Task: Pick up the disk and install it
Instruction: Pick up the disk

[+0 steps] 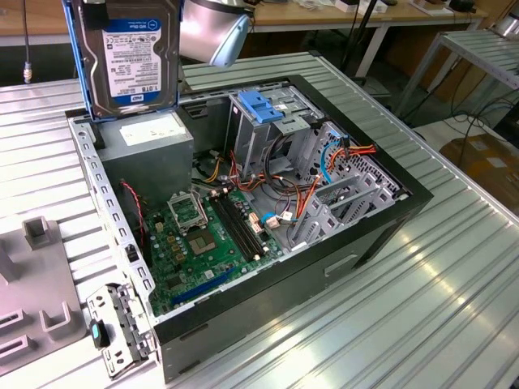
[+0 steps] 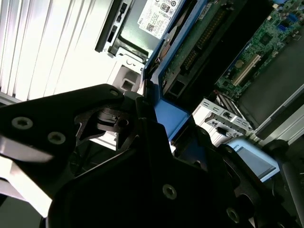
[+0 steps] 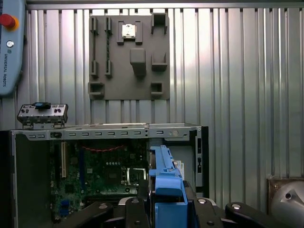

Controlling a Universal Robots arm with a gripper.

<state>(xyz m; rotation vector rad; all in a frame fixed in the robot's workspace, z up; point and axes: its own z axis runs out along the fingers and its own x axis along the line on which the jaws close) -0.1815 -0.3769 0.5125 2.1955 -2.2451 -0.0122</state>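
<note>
The disk (image 1: pixel 130 57), silver with a white-and-blue label and blue side rails, hangs upright above the back left corner of the open computer case (image 1: pixel 389 219), over the grey power supply box (image 1: pixel 150 138). In the first wrist view my gripper (image 3: pixel 166 210) is shut on the disk's blue rail (image 3: pixel 166 187), with black fingers (image 3: pixel 135 209) on either side. The second wrist view shows the gripper (image 2: pixel 164 126) clamped on the same rail, with the disk's green circuit side (image 2: pixel 199 42) beyond. The drive cage with a blue latch (image 1: pixel 263 109) stands in the case to the exterior view's right of the disk.
The motherboard (image 1: pixel 203 235) and loose cables (image 1: pixel 324 162) lie inside the case. A grey fixture plate (image 1: pixel 32 284) sits on the ribbed metal table at the exterior view's left. A removed metal bracket (image 1: pixel 113 328) leans by the case's near corner. A pendant (image 3: pixel 9 47) rests at the table edge.
</note>
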